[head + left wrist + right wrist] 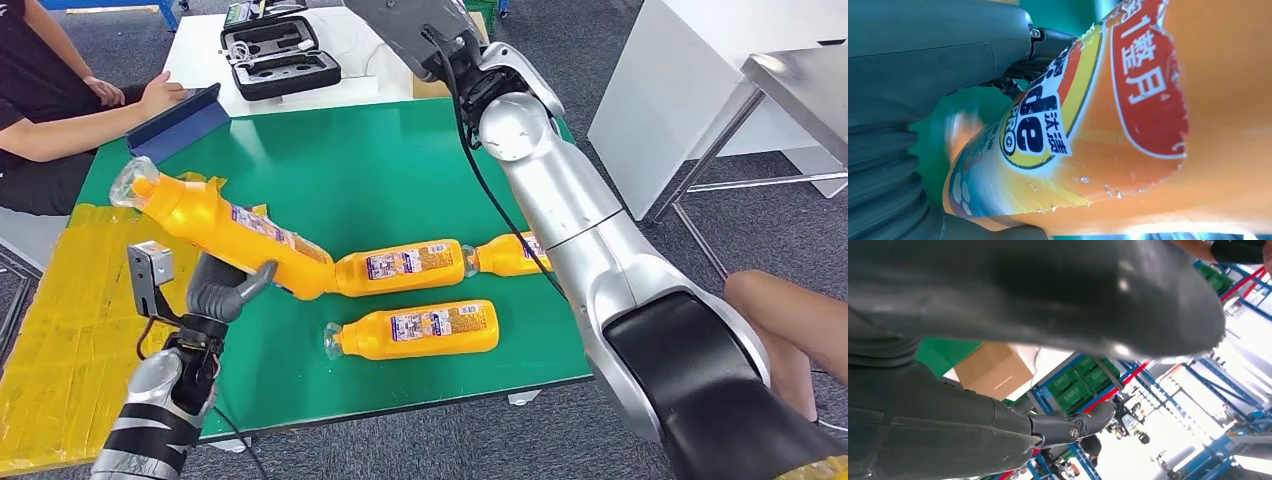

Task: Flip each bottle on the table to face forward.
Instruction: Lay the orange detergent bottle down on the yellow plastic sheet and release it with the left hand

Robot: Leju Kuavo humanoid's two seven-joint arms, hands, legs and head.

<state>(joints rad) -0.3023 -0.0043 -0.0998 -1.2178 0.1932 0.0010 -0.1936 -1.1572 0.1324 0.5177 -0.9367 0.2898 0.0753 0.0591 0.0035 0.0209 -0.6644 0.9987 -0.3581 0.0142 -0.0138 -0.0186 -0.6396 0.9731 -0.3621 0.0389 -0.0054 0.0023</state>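
Observation:
My left hand [225, 290] grips a large orange bottle [230, 230] around its body and holds it tilted above the green table [380, 150], cap end toward the far left. The left wrist view shows its label [1128, 125] close against my hand [923, 75]. Three more orange bottles lie on their sides: one in the middle [400, 268], one nearer the front edge [425, 330], and one to the right [510, 253] partly hidden behind my right arm. That arm is raised high over the table. My right hand [1068, 427] holds nothing, its fingers apart in the air.
A person sits at the far left with forearms [60, 120] on the table beside a tablet in a blue folding case. A black open case [280, 55] lies on the white table behind. Yellow sheeting [60, 330] covers the left side. Another person's knee [790, 320] is at right.

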